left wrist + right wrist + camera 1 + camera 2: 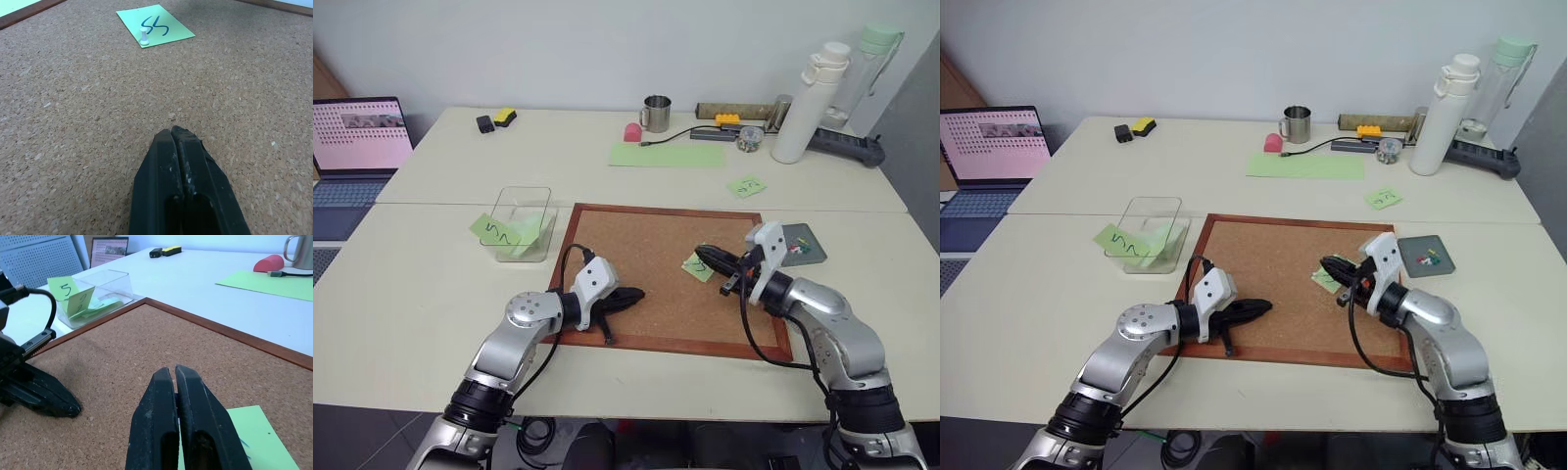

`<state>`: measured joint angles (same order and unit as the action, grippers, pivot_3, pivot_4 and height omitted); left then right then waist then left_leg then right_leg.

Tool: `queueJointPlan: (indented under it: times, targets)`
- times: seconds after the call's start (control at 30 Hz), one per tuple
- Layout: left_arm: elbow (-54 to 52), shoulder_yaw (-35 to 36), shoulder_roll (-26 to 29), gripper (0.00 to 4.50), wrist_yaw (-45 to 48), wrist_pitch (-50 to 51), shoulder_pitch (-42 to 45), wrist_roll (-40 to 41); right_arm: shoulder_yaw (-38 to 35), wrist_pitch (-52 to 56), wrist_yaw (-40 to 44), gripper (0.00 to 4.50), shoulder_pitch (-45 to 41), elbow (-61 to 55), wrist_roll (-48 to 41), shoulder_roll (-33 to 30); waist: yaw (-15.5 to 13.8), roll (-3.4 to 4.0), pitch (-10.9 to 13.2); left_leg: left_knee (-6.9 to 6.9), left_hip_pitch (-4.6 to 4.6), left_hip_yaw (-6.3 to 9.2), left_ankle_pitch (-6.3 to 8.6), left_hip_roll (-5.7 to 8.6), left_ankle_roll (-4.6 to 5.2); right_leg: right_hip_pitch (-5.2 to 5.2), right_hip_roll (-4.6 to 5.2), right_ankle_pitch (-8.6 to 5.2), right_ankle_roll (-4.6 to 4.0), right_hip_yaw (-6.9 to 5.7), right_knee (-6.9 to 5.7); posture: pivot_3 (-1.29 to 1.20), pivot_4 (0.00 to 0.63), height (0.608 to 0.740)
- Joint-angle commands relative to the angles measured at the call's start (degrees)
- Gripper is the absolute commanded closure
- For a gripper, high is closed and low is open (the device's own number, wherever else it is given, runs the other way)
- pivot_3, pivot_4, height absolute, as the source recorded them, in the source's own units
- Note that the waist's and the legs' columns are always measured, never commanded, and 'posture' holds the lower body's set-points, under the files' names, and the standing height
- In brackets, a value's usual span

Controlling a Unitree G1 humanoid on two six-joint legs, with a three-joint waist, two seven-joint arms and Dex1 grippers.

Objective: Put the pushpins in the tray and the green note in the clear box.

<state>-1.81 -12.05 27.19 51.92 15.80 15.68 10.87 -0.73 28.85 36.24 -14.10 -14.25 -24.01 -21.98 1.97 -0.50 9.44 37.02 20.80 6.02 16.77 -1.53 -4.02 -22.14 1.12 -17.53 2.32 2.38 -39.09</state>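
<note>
Some pins already lie in the tray (808, 235) beside the corkboard (646, 245). The green note (155, 26) remains pinned there by a white pushpin (144, 36); the clear box (524, 211) waits off the board's other side. Both claws, left (636, 294) and right (702, 251), are clenched empty.

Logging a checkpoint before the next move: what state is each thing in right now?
Left claw: shut, empty, over the corkboard.
Right claw: shut, above the green note.
Green note: flat on the corkboard, pinned.
White pushpin: upright in the note.
Clear box: lidless, holding green notes.
Tray: holding small pins.
Laptop: open, screen lit.
</note>
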Motion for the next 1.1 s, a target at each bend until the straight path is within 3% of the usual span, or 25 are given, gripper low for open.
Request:
queueJointPlan:
  times: [0.03, 0.2, 0.5, 0.8, 0.97, 1.1]
  targets:
    - [-0.43, -0.72, 0.64, 4.50, 0.42, -0.04, -0.50, -0.70, -6.70, -0.04, -5.61, 4.49, -2.04, 1.24, -1.01, 0.57, 0.00, 0.00, 0.00, 0.00, 0.00, -0.01, 0.00, 0.00, 0.00, 0.00, 0.00, 0.00, 0.00, 0.01, 0.00, 0.00, 0.150, 0.740]
    - [-0.67, -0.89, 0.72, 4.50, 0.56, -0.21, -0.66, -0.78, -14.09, -1.43, -16.68, 4.49, -7.61, 13.07, 4.25, -1.51, 0.01, 0.00, 0.00, 0.00, -0.02, -0.06, 0.00, 0.01, 0.00, 0.00, 0.01, 0.00, 0.00, 0.05, -0.01, 0.00, 0.150, 0.740]
    - [-2.29, -0.81, 0.93, 4.50, 0.23, 0.42, -1.40, -0.49, -15.51, -1.29, -18.02, 4.49, -10.40, 21.86, 6.42, -4.30, 0.05, 0.02, 0.00, -0.02, -0.02, -0.16, 0.00, 0.00, 0.00, -0.02, 0.01, 0.01, 0.01, 0.12, -0.01, 0.00, 0.150, 0.740]
    - [-3.31, -0.52, 1.12, 4.50, -0.24, 1.18, -2.04, -0.41, -16.18, -3.10, -16.93, 2.85, -10.74, 22.93, 6.29, -4.00, 0.02, 0.02, 0.00, -0.02, -0.01, -0.18, 0.00, -0.01, 0.00, -0.03, 0.02, 0.01, 0.02, 0.13, 0.01, 0.00, 0.150, 0.740]
    - [-3.38, -0.46, 1.10, 4.50, -0.17, 1.56, -1.92, -0.31, -14.61, -4.31, -14.16, 2.85, -9.87, 19.76, 5.67, -3.79, 0.02, 0.02, 0.00, -0.02, -0.01, -0.18, 0.00, -0.01, 0.00, -0.02, 0.02, 0.01, 0.02, 0.12, 0.01, 0.00, 0.150, 0.740]
    - [-3.04, -0.49, 0.99, 4.50, -0.04, 1.63, -1.54, -0.31, -8.42, -2.77, -6.49, 2.85, -6.91, 11.24, 2.63, -2.01, 0.07, 0.03, 0.00, -0.03, -0.01, -0.17, 0.00, -0.01, 0.01, -0.03, 0.01, 0.01, 0.02, 0.12, 0.01, 0.00, 0.150, 0.740]
